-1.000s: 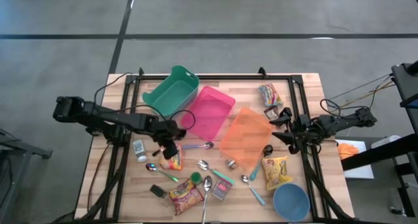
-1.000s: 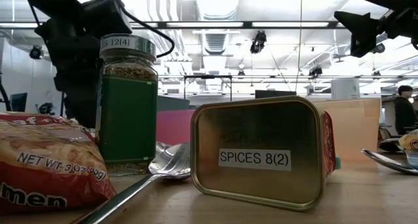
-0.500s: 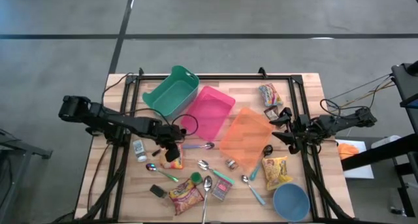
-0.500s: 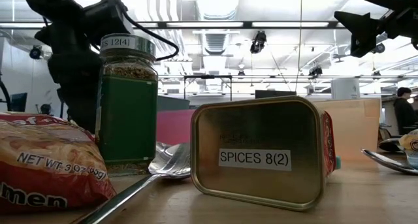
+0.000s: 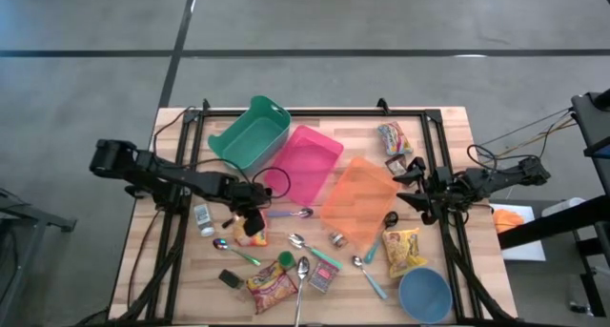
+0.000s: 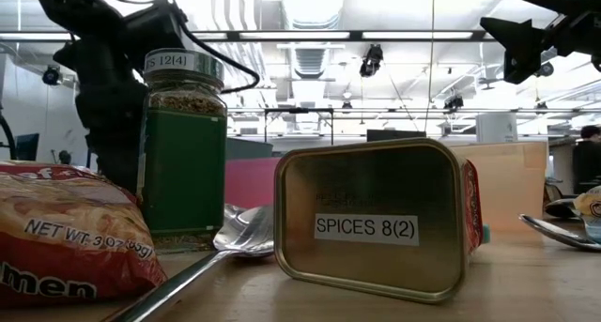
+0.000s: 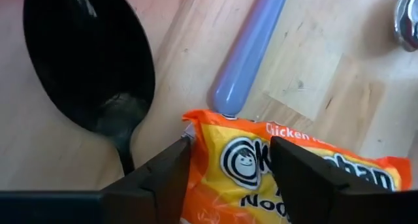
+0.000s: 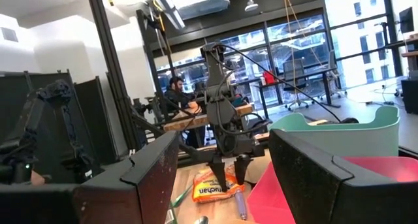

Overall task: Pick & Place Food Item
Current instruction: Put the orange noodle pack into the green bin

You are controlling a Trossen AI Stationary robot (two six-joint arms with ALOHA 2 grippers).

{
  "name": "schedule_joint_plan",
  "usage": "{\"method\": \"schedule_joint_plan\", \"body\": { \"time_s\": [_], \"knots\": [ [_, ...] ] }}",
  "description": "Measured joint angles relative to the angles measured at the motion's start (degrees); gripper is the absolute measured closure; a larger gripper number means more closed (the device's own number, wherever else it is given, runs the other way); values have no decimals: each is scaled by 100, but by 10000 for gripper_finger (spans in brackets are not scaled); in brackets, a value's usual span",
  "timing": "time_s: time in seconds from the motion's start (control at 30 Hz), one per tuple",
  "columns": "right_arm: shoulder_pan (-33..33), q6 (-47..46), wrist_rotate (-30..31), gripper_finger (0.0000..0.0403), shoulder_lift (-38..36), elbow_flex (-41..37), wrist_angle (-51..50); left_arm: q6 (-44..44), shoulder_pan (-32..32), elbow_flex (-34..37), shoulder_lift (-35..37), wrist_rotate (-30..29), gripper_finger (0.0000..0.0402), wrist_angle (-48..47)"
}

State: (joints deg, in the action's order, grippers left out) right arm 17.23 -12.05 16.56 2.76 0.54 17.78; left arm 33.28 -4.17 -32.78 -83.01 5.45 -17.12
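An orange noodle packet lies flat on the wooden table, left of centre. My left gripper points steeply down over the packet's far end, open. In the left wrist view its fingers straddle that end. A black spoon and a purple spoon handle lie just beyond the packet. My right gripper waits, raised and open, at the table's right side, with nothing between its fingers. My left gripper comes at the packet's far end from above, with one finger at the packet's corner and the other over its printed face. I cannot tell whether the fingertips touch the packet. The packet lies flat on the table.
Green, pink and orange bins stand at the middle and back. More noodle packets, several spoons, a spice jar, a tin, a white bottle and a blue bowl crowd the front.
My left gripper has come down toward the orange packet, shifting a little toward the table's near edge. The packet has stayed where it lay.
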Motion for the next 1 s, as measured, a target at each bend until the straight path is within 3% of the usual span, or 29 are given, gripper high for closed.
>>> {"method": "schedule_joint_plan", "body": {
  "time_s": [0.57, 0.8, 1.0],
  "knots": [
    [0, -151, 2, 168, -2, 0, 2, 88, -8, 7, -49, 72, 385, 59],
    [0, -150, 2, 168, -4, 0, 4, 268, -10, 16, -45, 544, 391, 37],
    [0, -149, 2, 168, -4, 0, 4, 429, -30, -9, 115, 573, 391, -218]
  ]
}}
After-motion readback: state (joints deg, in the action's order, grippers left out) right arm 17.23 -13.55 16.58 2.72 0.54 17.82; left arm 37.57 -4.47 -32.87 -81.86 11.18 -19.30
